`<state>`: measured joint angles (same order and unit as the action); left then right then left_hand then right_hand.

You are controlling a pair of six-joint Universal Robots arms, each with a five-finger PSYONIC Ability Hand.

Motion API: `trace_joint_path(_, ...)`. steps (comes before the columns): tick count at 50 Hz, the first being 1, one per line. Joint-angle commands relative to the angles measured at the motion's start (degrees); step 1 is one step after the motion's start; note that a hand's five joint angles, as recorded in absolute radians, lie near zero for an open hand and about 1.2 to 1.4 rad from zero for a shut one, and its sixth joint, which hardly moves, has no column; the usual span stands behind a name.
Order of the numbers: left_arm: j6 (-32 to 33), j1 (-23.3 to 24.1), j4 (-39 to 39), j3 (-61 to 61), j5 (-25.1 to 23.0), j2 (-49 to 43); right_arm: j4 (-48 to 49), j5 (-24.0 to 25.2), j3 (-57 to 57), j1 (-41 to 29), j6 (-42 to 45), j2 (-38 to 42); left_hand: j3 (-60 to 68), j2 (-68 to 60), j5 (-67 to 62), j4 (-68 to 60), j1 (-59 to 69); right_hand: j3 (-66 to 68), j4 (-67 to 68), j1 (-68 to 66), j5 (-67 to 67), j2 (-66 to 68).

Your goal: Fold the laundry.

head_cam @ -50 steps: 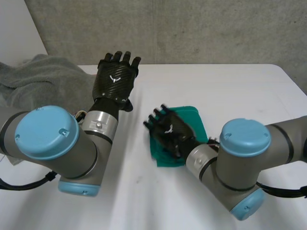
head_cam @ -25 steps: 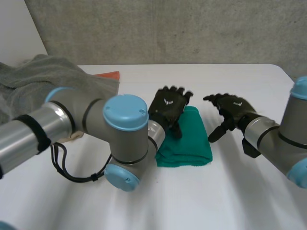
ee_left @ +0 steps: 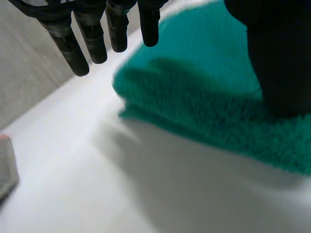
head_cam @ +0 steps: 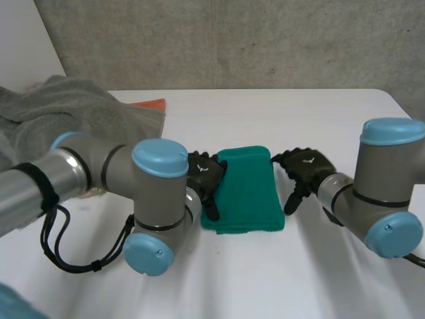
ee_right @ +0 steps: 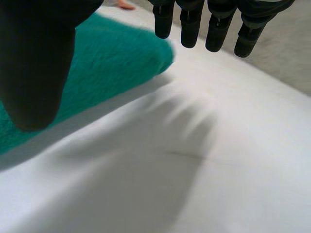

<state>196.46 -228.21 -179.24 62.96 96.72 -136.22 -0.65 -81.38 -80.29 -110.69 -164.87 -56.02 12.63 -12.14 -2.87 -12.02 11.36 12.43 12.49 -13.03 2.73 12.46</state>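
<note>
Elbows of both arms sit nearest in the head view, forearms angled inward over the white worktop (head_cam: 219, 279). Between the hands lies the green cloth (head_cam: 247, 193), folded into a compact rectangle, flat near the worktop's middle.

Left hand (head_cam: 204, 174): at the cloth's left edge. Its wrist view shows fingers (ee_left: 92, 43) straight, above bare worktop just off a folded corner, thumb over the cloth, gripping nothing. Whether the thumb touches the cloth: cannot tell.

Right hand (head_cam: 302, 166): just beside the right edge, apart from it, fingers (ee_right: 194, 24) relaxed and empty.

Farther back, at the left: grey towel pile (head_cam: 60, 116), unfolded, an orange cloth (head_cam: 149, 104) showing at its edge.

Risk: a thumb dragging on the green cloth as a hand pulls away sideways could slide the top layer and open the fold. A reach toward the grey towels across the green cloth could knock it askew.
</note>
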Motion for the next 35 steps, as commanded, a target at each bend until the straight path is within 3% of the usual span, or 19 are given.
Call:
trace_joint_path(1, -0.46, -0.74, -1.89, 2.25, -5.38, 9.03, 2.93, -4.84, -3.38, 1.26, -4.83, -5.50, -2.63, 2.14, 2.87, 2.02, -1.36, -2.43, -2.49, 3.03, -2.73, -2.46)
trace_joint_path(4, -0.72, -1.27, -2.07, 2.52, -9.08, 10.97, 5.04, -5.11, -7.07, 3.20, -7.48, -7.61, -2.63, 2.14, 2.87, 2.02, -1.36, -2.43, -2.49, 3.03, -2.73, -2.46)
trace_joint_path(8, -2.47, -4.26, -1.64, 3.75, -18.82, 14.75, 5.92, -3.53, -12.25, 4.69, -9.50, -9.28, -2.58, 2.09, 2.82, 1.97, -1.32, -2.43, -2.49, 3.03, -2.73, -2.46)
trace_joint_path(9, -4.31, -5.04, -1.46, 4.88, -24.24, 16.06, 6.10, -3.00, -13.39, 4.69, -9.68, -9.28, -2.58, 2.09, 2.82, 1.97, -1.32, -2.43, -2.49, 3.03, -2.73, -2.46)
trace_joint_path(11, -6.16, -5.49, -1.37, 5.68, -28.84, 16.95, 7.24, 0.14, -16.29, 4.87, -10.81, -9.28, -1.91, 1.42, 2.15, 1.30, -0.65, -2.43, -2.49, 3.03, -2.73, -2.46)
trace_joint_path(12, -8.35, -5.67, -1.28, 6.38, -33.57, 17.91, 7.59, 1.30, -17.09, 4.78, -11.52, -9.28, -1.74, 1.25, 1.98, 1.13, -0.48, -2.43, -2.49, 3.03, -2.73, -2.46)
trace_joint_path(16, -11.96, -6.28, -1.37, 7.44, -40.63, 19.23, 9.79, 6.31, -20.08, 4.78, -16.08, -8.93, -1.41, 0.92, 1.65, 0.79, -0.14, -2.43, -2.49, 3.03, -2.73, -2.46)
trace_joint_path(22, -12.59, -6.55, -1.46, 7.80, -40.38, 20.82, 13.21, 9.48, -19.91, 4.34, -20.83, -6.30, -1.41, 0.92, 1.65, 0.79, -0.14, -2.43, -2.49, 3.03, -2.73, -2.46)
trace_joint_path(35, -12.59, -6.46, -1.72, 8.50, -39.94, 20.82, 15.24, 8.78, -15.43, 1.71, -21.10, -0.41, -1.24, 0.75, 1.48, 0.62, 0.03, -2.43, -2.49, 3.03, -2.73, -2.46)
